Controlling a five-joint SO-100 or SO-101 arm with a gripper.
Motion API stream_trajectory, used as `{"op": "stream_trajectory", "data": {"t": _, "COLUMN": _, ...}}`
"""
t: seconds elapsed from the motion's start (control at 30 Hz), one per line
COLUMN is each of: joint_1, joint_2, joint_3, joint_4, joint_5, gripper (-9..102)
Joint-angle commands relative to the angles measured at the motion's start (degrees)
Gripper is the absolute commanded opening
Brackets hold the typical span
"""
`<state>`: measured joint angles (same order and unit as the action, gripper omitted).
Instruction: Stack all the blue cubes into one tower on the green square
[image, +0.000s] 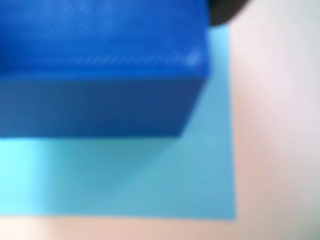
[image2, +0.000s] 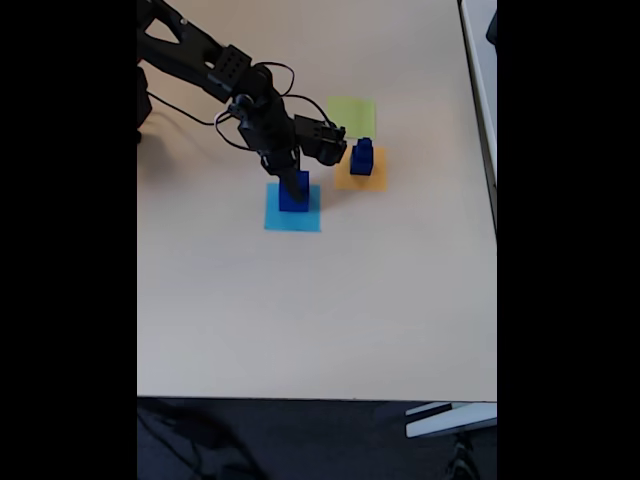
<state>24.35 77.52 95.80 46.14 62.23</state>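
Gripper (image2: 296, 190): you're down over the large blue cube (image2: 292, 194) on the light blue square (image2: 292, 218); finger state can't be told.
Large cube: (image: 100, 65) fills the wrist view, likely your pick.
Stacked cubes (image2: 361, 157): on the orange square (image2: 360, 177), parked.
Green square (image2: 351, 111): bare; base presumably goes here first.
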Motion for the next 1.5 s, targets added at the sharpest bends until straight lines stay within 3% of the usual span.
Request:
{"op": "stream_trajectory", "data": {"t": 0.0, "joint_1": 0.44, "joint_2": 3.78, "joint_3": -0.18, "joint_4": -1.05, "joint_5": -0.18, "gripper": 0}}
{"op": "stream_trajectory", "data": {"t": 0.33, "joint_1": -1.05, "joint_2": 6.06, "joint_3": -0.79, "joint_4": -0.79, "joint_5": 0.44, "gripper": 0}}
{"op": "stream_trajectory", "data": {"t": 0.67, "joint_1": -6.33, "joint_2": 5.01, "joint_3": -24.70, "joint_4": 22.06, "joint_5": 8.35, "gripper": 0}}
{"op": "stream_trajectory", "data": {"t": 1.47, "joint_1": -22.41, "joint_2": -2.20, "joint_3": -27.51, "joint_4": 18.54, "joint_5": 31.46, "gripper": 0}}
